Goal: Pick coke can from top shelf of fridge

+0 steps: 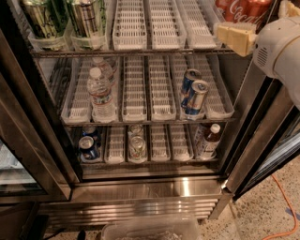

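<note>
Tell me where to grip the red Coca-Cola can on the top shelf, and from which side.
Grip the red aluminium coke can across its round side wall, coming from the open front: it stands upright far right on the top shelf, other red cans close beside. The cream gripper is just before it.

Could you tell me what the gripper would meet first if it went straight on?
Probably the lane tray on the top shelf, left of the gripper at upper right; the coke can appears above that line, but depth is unclear.
</note>
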Motion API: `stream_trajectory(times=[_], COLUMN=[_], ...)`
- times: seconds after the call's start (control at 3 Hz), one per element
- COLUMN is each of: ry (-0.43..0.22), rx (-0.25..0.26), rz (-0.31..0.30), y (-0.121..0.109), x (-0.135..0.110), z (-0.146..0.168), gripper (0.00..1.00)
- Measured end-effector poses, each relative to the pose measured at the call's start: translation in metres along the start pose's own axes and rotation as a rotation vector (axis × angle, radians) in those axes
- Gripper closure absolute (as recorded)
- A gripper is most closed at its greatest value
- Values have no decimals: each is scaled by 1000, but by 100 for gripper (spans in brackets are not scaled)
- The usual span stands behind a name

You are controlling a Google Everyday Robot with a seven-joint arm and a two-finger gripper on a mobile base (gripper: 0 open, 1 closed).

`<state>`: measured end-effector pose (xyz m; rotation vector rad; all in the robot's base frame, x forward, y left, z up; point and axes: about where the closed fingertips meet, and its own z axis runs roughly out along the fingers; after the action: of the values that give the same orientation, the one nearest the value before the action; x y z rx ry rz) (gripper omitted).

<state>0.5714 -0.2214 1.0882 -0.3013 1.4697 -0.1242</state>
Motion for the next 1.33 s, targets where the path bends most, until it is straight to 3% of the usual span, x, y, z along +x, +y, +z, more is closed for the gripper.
stream_trajectory(times=[0.67, 1.33], ry=[4, 1], rx=[49, 127], rz=[36, 32], y=[-4, -22], x=[-2, 0], z=[12, 24], gripper=[23, 23])
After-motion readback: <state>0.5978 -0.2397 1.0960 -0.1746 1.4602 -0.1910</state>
